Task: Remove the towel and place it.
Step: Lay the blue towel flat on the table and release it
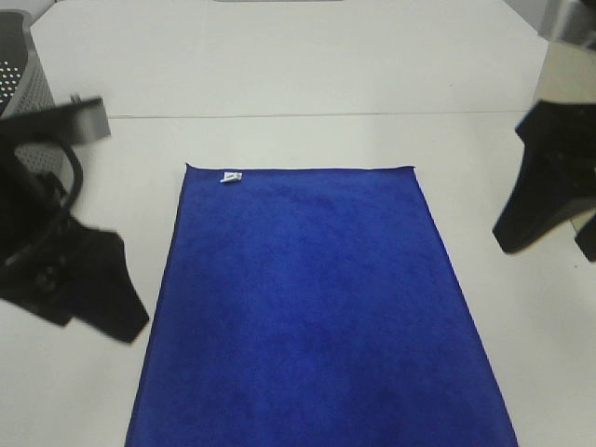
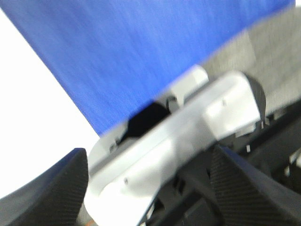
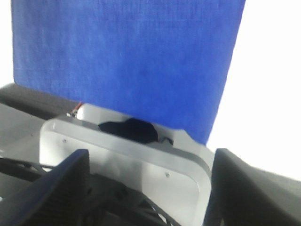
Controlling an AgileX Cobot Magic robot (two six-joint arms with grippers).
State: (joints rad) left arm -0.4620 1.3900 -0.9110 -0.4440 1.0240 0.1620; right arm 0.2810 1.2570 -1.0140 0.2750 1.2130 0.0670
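The towel (image 1: 312,307) is a large royal-blue plush cloth. It lies flat on the white table (image 1: 307,65), with its small white tag (image 1: 231,177) near the far left corner and its near end running out of the exterior view. My left gripper (image 1: 93,298) hovers just off the towel's left edge. My right gripper (image 1: 554,233) hovers to the right of the towel, apart from it. Both are open and empty. The towel also shows in the left wrist view (image 2: 131,52) beyond the spread fingers (image 2: 47,188), and in the right wrist view (image 3: 127,56) beyond the spread fingers (image 3: 249,188).
A perforated grey metal basket (image 1: 19,84) stands at the far left of the table. A seam (image 1: 307,115) crosses the table behind the towel.
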